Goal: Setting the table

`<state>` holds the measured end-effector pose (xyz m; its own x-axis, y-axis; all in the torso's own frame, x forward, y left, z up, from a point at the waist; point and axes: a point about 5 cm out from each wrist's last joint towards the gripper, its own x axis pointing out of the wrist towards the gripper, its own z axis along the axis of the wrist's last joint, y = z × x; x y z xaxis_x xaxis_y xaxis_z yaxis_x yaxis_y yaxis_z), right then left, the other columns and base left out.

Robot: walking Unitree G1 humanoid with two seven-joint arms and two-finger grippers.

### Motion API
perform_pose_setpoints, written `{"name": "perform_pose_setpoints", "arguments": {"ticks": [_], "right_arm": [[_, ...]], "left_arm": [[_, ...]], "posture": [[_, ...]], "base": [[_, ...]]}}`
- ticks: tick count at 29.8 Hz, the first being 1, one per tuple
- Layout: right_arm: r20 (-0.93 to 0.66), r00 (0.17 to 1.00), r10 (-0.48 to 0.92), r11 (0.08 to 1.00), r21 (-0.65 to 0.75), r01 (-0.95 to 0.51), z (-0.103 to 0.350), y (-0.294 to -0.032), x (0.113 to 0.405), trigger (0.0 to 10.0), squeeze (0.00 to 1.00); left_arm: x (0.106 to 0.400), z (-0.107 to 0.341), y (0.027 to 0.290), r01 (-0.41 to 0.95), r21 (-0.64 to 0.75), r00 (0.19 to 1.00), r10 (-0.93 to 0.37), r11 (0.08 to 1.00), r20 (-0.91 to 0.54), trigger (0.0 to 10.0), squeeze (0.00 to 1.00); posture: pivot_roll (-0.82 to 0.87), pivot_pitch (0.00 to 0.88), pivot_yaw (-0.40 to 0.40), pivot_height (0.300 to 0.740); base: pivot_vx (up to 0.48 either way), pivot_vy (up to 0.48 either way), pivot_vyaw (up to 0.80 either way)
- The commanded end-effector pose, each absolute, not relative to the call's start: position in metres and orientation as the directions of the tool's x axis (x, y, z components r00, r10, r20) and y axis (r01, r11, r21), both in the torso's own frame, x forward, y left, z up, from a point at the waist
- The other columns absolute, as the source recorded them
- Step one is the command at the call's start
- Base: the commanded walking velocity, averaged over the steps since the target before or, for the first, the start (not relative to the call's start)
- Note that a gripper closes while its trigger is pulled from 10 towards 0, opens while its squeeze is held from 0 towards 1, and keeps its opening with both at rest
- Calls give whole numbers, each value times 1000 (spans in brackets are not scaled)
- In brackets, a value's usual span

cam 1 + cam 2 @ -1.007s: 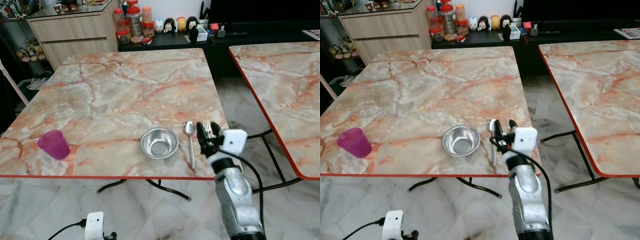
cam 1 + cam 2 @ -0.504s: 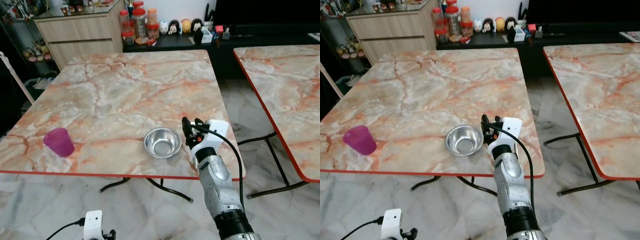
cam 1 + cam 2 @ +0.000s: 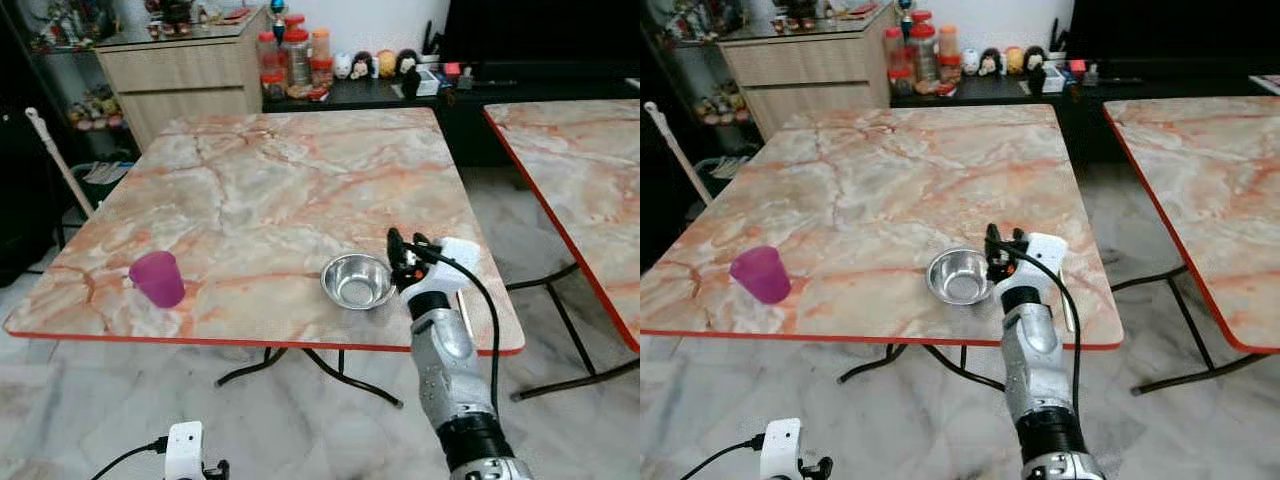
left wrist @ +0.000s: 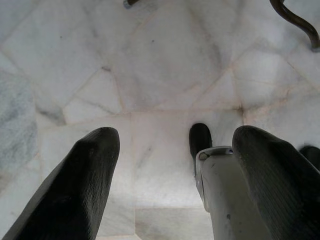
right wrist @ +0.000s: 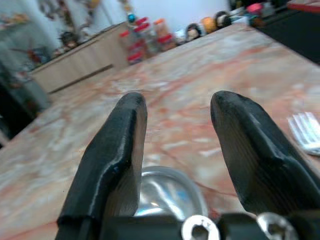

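Right pincer (image 3: 405,250) hovers above the surface's near edge, just right of the steel bowl (image 3: 357,281), its fingers parted and holding nothing. A purple cup (image 3: 158,278) stands near the near-left corner. In the right eye view a fork (image 3: 1065,300) lies beyond the wrist, near the near-right corner; the spoon is hidden by the arm. The left wrist view has the left pincer (image 4: 170,180) spread open over the marble floor (image 4: 165,65), idle. The right wrist view looks between open fingers (image 5: 112,150) at the bowl's rim, fork tines to one side. Swinging lower could knock the bowl or sweep the cutlery off the edge. A second ago the pincer stood over the fork and spoon; it has moved toward the bowl, and the camera has shifted.
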<state>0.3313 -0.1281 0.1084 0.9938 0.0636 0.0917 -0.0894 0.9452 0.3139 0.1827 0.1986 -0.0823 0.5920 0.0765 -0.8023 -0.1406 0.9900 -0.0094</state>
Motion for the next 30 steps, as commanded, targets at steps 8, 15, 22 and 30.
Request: {"name": "perform_pose_setpoints", "arguments": {"ticks": [8, 15, 22, 30], "right_arm": [[107, 993, 55, 938, 335, -88, 110, -122, 335, 10000, 0], [106, 993, 46, 937, 339, -79, 109, -123, 335, 10000, 0], [109, 993, 36, 936, 344, -72, 109, -124, 336, 10000, 0], [109, 994, 28, 935, 349, -65, 107, -123, 335, 10000, 0]], "left_arm": [[183, -82, 201, -142, 0, 589, 84, 990, -804, 10000, 0], [185, -81, 202, -134, 3, 593, 83, 991, -801, 10000, 0], [185, -81, 202, -131, 3, 593, 81, 991, -801, 10000, 0], [186, -80, 204, -126, 6, 594, 81, 992, -800, 10000, 0]], "posture": [[2, 0, 92, 740], [3, 0, 98, 740], [6, 0, 105, 740], [9, 0, 112, 740]], "base": [[0, 356, 0], [0, 192, 0], [0, 48, 0], [0, 406, 0]]}}
